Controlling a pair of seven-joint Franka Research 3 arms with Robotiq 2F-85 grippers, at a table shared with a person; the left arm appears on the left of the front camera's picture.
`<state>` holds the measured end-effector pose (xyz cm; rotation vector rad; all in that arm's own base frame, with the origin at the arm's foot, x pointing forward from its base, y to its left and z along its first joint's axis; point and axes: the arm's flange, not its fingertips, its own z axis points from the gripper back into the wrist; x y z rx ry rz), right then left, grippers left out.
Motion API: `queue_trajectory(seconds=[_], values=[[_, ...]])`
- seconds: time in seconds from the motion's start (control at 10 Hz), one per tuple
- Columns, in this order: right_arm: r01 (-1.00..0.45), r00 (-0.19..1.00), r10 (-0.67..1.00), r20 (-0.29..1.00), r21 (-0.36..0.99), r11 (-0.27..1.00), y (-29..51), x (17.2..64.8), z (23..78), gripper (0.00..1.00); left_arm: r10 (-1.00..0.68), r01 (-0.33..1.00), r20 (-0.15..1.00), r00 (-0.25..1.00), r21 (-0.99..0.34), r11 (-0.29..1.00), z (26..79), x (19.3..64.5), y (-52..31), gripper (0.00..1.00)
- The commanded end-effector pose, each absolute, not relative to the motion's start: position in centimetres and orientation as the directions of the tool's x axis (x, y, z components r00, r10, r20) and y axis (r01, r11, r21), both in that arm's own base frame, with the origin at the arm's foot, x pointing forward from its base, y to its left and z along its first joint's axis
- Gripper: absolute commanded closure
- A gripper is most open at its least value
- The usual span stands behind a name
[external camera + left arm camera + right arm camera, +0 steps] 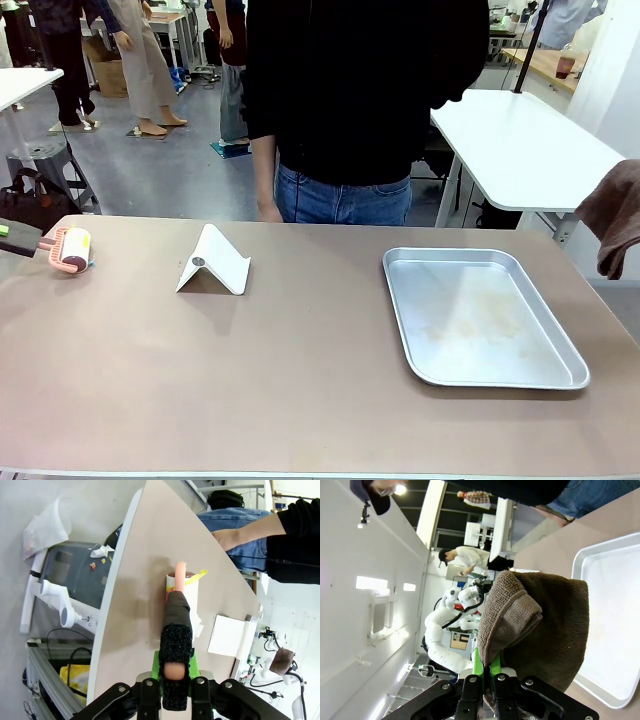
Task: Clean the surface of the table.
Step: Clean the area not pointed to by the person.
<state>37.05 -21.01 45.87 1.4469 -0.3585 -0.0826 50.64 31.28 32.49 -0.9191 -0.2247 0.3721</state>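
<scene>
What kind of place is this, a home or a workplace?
Probably a lab or workshop, not a home: a white-topped worktable, a bare grey floor, and a cardboard box at the back.

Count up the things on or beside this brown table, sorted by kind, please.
Lint roller: 1
Stand: 1
Tray: 1
Cloth: 1
Total: 4

Bright, even overhead light: the table (300, 400) carries only soft, short shadows, and the tray (400, 310) shows a mild sheen. The wrist views bend at their edges — lamps (372, 583) glare white there.
</scene>
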Motion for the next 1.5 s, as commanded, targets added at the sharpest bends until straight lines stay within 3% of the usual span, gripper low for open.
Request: queue_trajectory(seconds=[0.0,1.1,1.4], values=[[-0.171,0.942,-0.269,0.201,0.976,0.133,-20.9,36.9,46.4,0.94,0.368,-0.248,-0.015,0.93,-0.764,0.595,31.2,51.7,30.1,0.97],[-0.171,0.942,-0.269,0.201,0.976,0.133,-20.9,36.9,46.4,0.94,0.203,-0.146,-0.013,0.979,-0.739,0.658,32.2,57.3,22.3,0.97],[-0.171,0.942,-0.269,0.201,0.976,0.133,-20.9,36.9,46.4,0.94,0.196,-0.042,0.095,0.976,-0.8,0.598,36.0,55.6,22.1,0.97]])
